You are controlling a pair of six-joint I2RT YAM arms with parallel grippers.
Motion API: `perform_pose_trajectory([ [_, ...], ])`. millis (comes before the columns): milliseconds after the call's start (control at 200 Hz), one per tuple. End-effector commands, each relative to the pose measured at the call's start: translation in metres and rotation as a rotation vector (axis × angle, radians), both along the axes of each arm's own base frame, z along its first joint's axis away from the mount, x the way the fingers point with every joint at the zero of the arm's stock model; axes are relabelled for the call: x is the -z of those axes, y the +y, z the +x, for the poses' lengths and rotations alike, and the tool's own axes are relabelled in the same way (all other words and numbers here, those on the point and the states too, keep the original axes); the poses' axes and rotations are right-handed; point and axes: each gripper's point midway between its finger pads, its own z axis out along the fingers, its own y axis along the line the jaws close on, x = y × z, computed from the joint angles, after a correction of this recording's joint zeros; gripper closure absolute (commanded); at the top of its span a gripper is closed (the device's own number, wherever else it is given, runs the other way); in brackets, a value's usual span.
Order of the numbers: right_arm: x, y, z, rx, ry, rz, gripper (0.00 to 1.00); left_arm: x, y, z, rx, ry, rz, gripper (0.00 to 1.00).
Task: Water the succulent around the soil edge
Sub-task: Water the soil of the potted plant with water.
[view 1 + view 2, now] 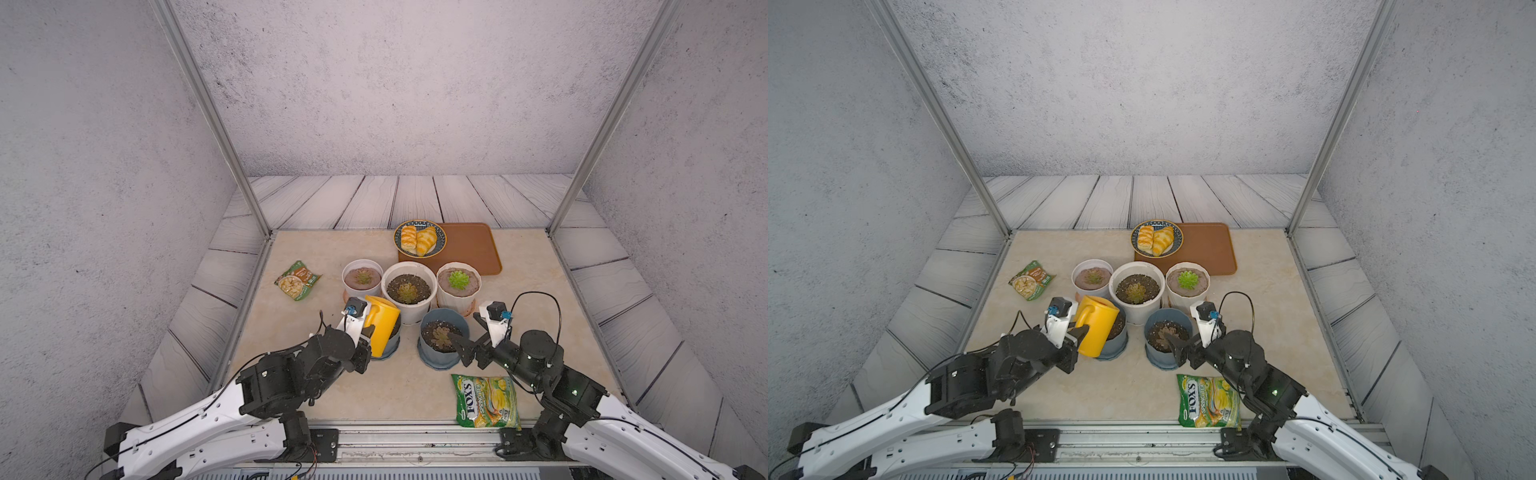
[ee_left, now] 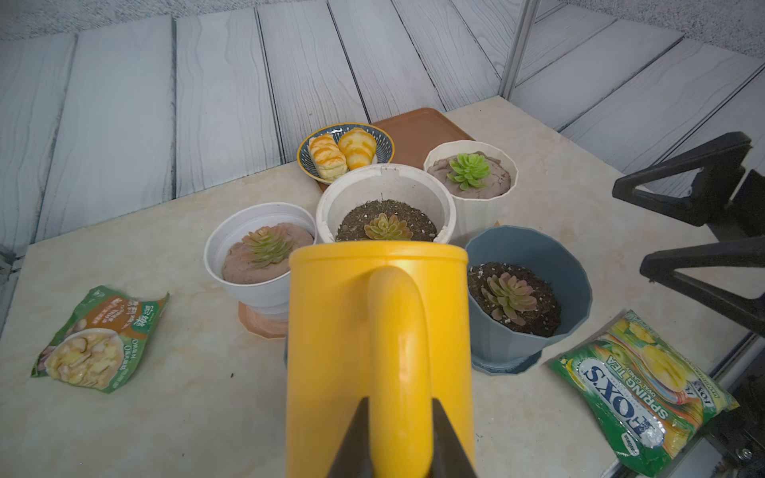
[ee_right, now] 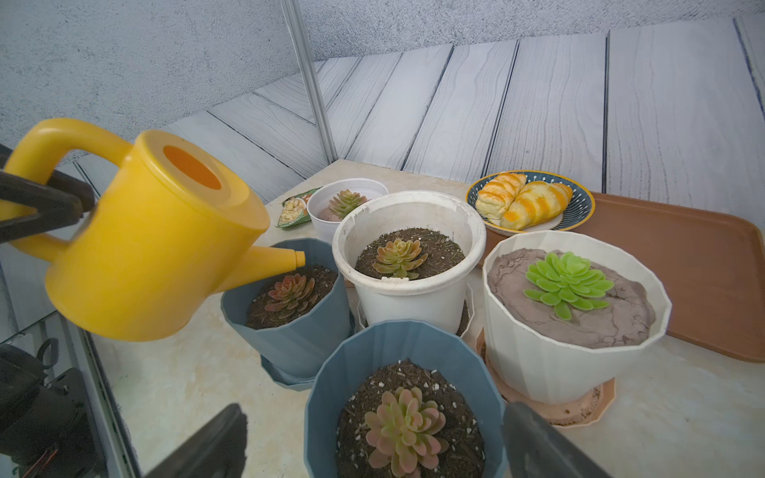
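Now, the left gripper (image 2: 398,402) is clamped on the handle (image 2: 397,331) of the yellow watering can (image 3: 153,240), jaws pinching it from both sides. The can is off the table and tilted forward. Its spout (image 3: 277,265) reaches over the soil edge of the left blue pot (image 3: 289,343), on the side toward the big white pot (image 3: 410,298), just beside the reddish succulent (image 3: 289,294). The right gripper (image 3: 374,409) hangs spread wide over the other blue pot (image 3: 372,351), holding nothing.

We judge the can to be rigid, smooth plastic with a light shell. Its load depends on the water inside, which we cannot see. The round handle could twist in the jaws, so a mid-handle hold looks right. We can make out no stream at the spout. In both top views the can covers most of the target pot.
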Motion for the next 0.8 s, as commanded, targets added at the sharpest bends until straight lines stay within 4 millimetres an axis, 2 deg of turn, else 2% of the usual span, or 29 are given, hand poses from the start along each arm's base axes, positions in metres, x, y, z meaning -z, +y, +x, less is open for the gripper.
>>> perform_pose_trajectory([
  [0,-0.008,-0.003,0.001,0.020,-0.014,0.029,0.01,-0.020,-0.007,0.002,0.012,-0.010,-0.043,1.00],
  [300,-0.010,-0.006,0.001,0.030,-0.020,0.035,0.01,-0.007,-0.021,-0.008,0.079,0.110,-0.002,1.00],
  [460,-0.013,-0.007,-0.001,0.025,-0.023,0.040,0.01,0.002,-0.014,-0.011,0.065,0.146,0.035,1.00],
  [570,-0.014,-0.007,-0.001,0.027,-0.025,0.042,0.01,0.000,-0.011,-0.015,0.069,0.158,0.019,1.00],
  [796,-0.013,-0.008,-0.001,0.031,-0.024,0.039,0.01,-0.002,0.009,-0.024,0.057,0.187,0.036,1.00],
])
